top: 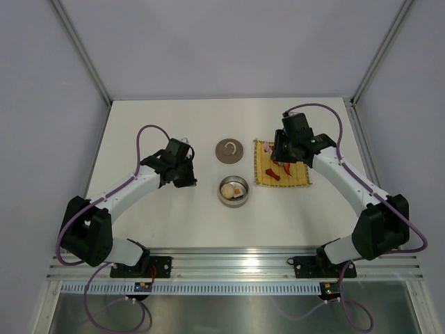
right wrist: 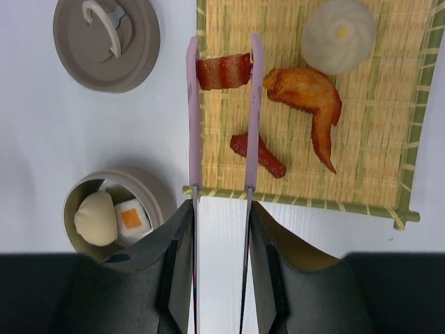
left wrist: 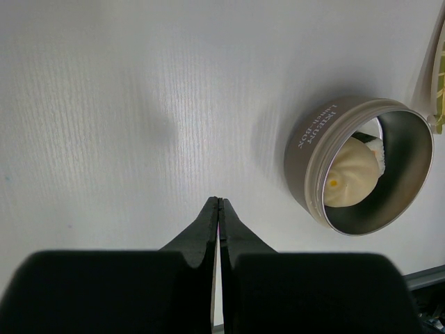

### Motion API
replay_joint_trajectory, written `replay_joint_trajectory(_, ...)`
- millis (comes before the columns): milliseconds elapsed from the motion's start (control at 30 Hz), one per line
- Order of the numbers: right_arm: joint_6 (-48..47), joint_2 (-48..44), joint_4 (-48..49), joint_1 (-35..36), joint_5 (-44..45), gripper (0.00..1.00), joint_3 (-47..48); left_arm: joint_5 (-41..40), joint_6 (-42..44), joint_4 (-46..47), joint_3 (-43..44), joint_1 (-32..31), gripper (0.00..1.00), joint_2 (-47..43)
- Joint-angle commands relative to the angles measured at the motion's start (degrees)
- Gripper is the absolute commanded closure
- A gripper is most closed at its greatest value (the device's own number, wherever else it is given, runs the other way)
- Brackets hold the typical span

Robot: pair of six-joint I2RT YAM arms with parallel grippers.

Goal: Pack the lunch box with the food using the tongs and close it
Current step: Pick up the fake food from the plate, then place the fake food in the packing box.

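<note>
My right gripper (right wrist: 220, 209) is shut on the tongs (right wrist: 192, 111), whose two pale pink arms reach out over the yellow mat (right wrist: 361, 160). A red bacon-like strip (right wrist: 223, 71) sits between the tong tips and touches both arms. I cannot tell whether it is off the mat. On the mat also lie a cream bun (right wrist: 338, 26), an orange wing piece (right wrist: 309, 97) and a red sausage bit (right wrist: 259, 154). The lunch box (right wrist: 149, 191) stands open with a cream bun (right wrist: 96, 218) and a white, orange-topped piece (right wrist: 131, 218) inside. My left gripper (left wrist: 220, 202) is shut and empty, left of the lunch box (left wrist: 306, 153).
The grey-brown lid (right wrist: 106, 43) with its ring handle lies flat on the table behind the lunch box (top: 233, 191) and left of the mat (top: 281, 172). White walls stand at the table's back and sides.
</note>
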Motion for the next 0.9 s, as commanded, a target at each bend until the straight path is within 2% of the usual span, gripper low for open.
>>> replay_joint_trajectory(0, 0.5, -5.1, -2.5, 4.4, -1.3, 0.97, -0.9, -0.4, -0.3, 1.5, 0.1, 0.1, 1.00, -0.2)
replay_joint_trajectory(133, 2.9, -7.2, -5.9, 11.2, 2.9, 0.97, -0.7, -0.2, -0.4, 1.6, 0.3, 0.1, 1.00, -0.1)
replay_joint_trajectory(333, 7.5, -8.6, -8.4, 18.5, 4.3, 0.97, -1.8, -0.1, -0.1, 1.7, 0.2, 0.2, 1.00, -0.3)
replay_joint_trajectory(633, 9.0, -6.9, -8.4, 23.2, 3.9, 0.96, -3.7, 0.2, -0.2, 1.9, 0.2, 0.1, 1.00, -0.6)
replay_joint_trajectory(867, 9.2, -5.5, -7.4, 23.8, 3.7, 0.92, -4.2, 0.3, -0.2, 2.0, -0.1, 0.1, 1.00, -0.7)
